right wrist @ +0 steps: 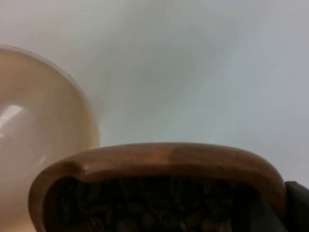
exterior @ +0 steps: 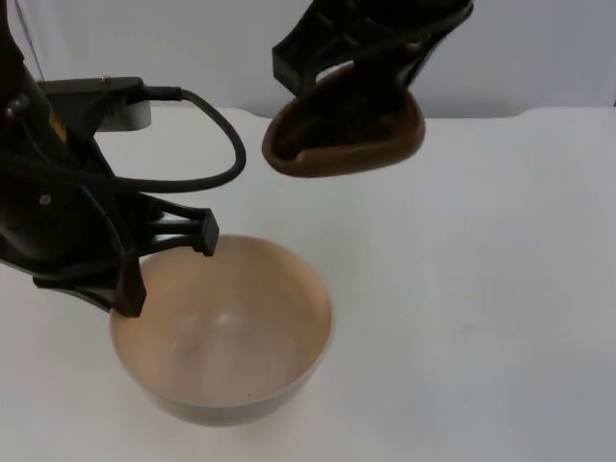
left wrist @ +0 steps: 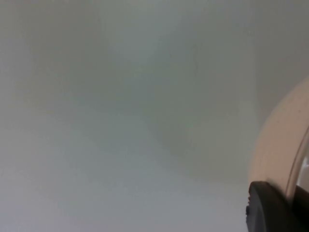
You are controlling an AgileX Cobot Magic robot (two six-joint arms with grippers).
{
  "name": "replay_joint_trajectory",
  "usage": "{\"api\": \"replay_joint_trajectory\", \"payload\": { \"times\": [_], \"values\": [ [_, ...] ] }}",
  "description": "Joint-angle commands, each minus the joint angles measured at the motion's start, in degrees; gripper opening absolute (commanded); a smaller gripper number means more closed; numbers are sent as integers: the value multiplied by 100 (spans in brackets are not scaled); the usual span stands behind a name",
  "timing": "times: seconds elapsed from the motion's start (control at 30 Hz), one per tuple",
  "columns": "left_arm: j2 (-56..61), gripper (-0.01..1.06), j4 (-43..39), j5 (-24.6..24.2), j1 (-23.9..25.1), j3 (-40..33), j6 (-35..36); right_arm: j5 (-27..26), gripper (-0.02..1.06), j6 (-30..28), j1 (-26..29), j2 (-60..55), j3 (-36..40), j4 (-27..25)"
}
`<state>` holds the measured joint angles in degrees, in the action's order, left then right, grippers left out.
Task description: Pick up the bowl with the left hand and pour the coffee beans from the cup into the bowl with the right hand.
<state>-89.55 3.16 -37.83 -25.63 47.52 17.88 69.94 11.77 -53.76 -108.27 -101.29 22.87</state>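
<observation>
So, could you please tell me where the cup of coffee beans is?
In the top view, the cup hangs in the right pincer, beyond the bowl.

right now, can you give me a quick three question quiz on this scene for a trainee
1. True or false: coffee beans already lie in the bowl.
2. Which gripper holds the brown cup? A left, B right
3. Fill in: the left gripper grips the bowl at its ____.

Key: 1 false, the bowl is bare inside and the coffee beans are in the cup. 2 B, the right gripper. 3 rim.
</observation>
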Motion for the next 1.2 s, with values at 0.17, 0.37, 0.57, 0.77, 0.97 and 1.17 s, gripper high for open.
{"api": "replay_joint_trajectory", "payload": {
  "times": [0.17,0.37,0.57,0.77,0.97,1.17],
  "values": [
    [47,0,70,66,-37,-16,48,3,0,111,-447,36,-51,1148],
    [47,0,70,66,-37,-16,48,3,0,111,-710,36,-51,1656],
    [47,0,70,66,-37,-16,48,3,0,-143,-878,36,-51,1938],
    [47,0,70,66,-37,-16,48,3,0,-536,-878,-75,-51,2013],
    [47,0,70,66,-37,-16,48,3,0,-836,-1000,-118,-51,2351],
    [47,0,70,66,-37,-16,48,3,0,-1095,-1213,-118,-51,2648]
  ]
}}
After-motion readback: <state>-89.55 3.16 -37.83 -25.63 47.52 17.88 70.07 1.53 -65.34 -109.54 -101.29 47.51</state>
